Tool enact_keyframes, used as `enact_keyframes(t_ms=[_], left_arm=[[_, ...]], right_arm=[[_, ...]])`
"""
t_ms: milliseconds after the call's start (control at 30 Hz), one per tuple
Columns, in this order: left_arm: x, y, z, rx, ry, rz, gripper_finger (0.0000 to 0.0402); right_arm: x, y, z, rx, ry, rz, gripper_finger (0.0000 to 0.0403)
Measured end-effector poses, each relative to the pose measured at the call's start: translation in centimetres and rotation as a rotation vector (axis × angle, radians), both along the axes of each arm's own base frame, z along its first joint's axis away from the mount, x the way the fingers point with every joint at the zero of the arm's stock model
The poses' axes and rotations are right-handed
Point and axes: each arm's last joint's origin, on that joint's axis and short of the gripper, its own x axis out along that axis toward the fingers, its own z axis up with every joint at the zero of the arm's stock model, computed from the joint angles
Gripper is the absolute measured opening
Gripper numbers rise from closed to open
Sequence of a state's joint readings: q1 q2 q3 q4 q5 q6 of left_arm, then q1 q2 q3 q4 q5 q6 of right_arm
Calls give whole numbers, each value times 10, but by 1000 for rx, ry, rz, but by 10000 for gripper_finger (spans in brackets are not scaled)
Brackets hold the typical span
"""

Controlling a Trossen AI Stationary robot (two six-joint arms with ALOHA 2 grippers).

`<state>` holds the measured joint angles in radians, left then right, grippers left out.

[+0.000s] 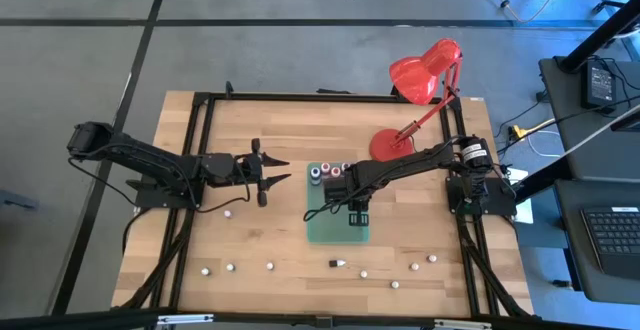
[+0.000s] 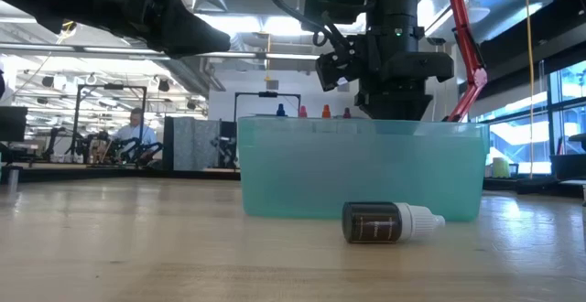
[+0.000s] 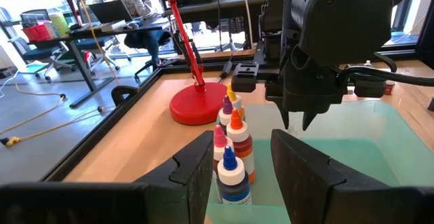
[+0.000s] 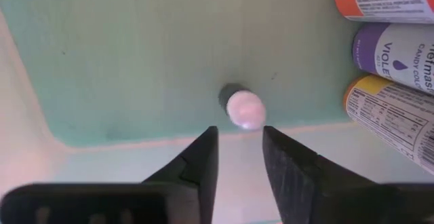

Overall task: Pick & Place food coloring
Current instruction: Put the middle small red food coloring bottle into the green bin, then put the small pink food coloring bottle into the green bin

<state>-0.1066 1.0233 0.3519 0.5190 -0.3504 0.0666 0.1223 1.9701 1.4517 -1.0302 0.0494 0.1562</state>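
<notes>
In the middle of the high view the right gripper (image 1: 357, 213) hung over the green tray (image 1: 338, 232), its fingers (image 4: 203, 157) a little apart and holding nothing, just above one bottle (image 4: 243, 108) standing in the tray and seen cap-on. Five more food coloring bottles (image 3: 234, 157) stood at the tray's upper edge, and a dark bottle (image 2: 392, 222) lay on its side on the table (image 1: 250, 240) below the tray, among scattered whitish pieces (image 1: 230, 266). Left of center, the left gripper (image 1: 275, 171) hovered above the table with fingers partly open and empty, while the red lamp (image 1: 420, 90) stood at upper right.

Bright even light; ceiling glare low view; right wrist view soft-focused.
</notes>
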Motion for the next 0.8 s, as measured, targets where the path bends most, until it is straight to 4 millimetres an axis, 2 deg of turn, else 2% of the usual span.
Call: enact_keyframes(t_ms=[267, 467, 633, 800], left_arm=[[0, 0, 0, 0, 0, 0, 143], [0, 0, 0, 0, 0, 0, 143], [0, 0, 0, 0, 0, 0, 143], [0, 0, 0, 0, 0, 0, 143]], right_arm=[[-1, 0, 1, -2, 10, 1, 174], [-7, 9, 27, -54, 82, -54, 183], [-35, 37, 63, -165, 12, -96, 184], [-76, 68, 84, -11, -21, -245, 184]])
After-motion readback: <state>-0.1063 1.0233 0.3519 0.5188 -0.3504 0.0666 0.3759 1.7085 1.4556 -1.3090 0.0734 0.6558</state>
